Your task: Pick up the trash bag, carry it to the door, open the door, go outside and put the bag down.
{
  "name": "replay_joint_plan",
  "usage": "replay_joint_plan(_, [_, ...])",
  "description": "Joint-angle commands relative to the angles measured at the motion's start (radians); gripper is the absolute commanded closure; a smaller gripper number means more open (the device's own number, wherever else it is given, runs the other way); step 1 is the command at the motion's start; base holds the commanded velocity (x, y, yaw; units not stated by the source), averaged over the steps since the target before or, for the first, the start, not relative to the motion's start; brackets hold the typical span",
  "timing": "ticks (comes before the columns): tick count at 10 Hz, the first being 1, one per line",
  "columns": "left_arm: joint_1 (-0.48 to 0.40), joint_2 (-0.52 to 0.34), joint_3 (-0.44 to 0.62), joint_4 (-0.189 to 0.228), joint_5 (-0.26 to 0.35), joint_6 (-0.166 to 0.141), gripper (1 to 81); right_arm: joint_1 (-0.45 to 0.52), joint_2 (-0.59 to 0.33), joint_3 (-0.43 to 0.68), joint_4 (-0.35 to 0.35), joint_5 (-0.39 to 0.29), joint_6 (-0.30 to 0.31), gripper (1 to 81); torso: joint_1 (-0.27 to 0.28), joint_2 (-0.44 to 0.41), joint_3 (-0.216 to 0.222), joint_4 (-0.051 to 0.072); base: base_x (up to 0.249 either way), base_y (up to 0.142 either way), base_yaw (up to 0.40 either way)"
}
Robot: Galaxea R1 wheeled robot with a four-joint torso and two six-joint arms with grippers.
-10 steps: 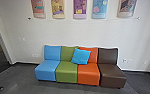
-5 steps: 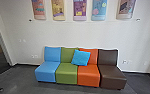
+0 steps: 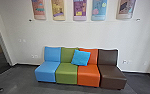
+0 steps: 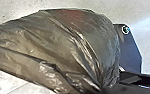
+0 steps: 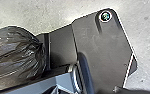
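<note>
- Black, glossy plastic film, creased throughout: trash bag [image 4: 66, 45], bulging and drawn together in tight folds at one end, a reddish tint on part of it.
- Location of bag: at the robot, near its dark base plate [image 5: 101, 50]; whether the bag bears on the plate cannot be told.
- Left gripper: whether spread, pressed together or pinching the bag, cannot be told.
- Right gripper: state likewise cannot be told.
- Ground around the plate: pale grey, speckled floor [image 5: 58, 12].
- Ahead of the robot: row of four armless seats, side by side, coloured blue [image 3: 45, 72], green [image 3: 66, 73], orange [image 3: 88, 76] and brown [image 3: 112, 77].
- Bright blue cushion [image 3: 81, 57]: tilted, leaning across the green and orange backrests.
- Behind the seats: white wall [image 3: 73, 33], bearing five coloured panels [image 3: 79, 11] in a row, with sockets [image 3: 34, 56] lower down.
- Head view, left edge: door frame [image 3: 2, 37]; below it, a caster [image 3: 1, 89] on dark flooring.
</note>
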Motion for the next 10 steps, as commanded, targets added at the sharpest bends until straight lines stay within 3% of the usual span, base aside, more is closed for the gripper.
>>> replay_joint_plan(1, [-0.052, 0.001, 0.003, 0.007, 0.048, 0.005, 81.1, 0.047, 0.002, -0.002, -0.012, -0.054, -0.002, 1.0, 0.0, 0.0, 0.0, 0.0, 0.0, 0.0, 0.0])
replay_joint_plan(10, [-0.052, -0.007, 0.003, 0.001, 0.048, 0.006, 81.1, 0.046, 0.002, -0.005, -0.018, -0.055, -0.004, 1.0, 0.0, 0.0, 0.0, 0.0, 0.0, 0.0, -0.032])
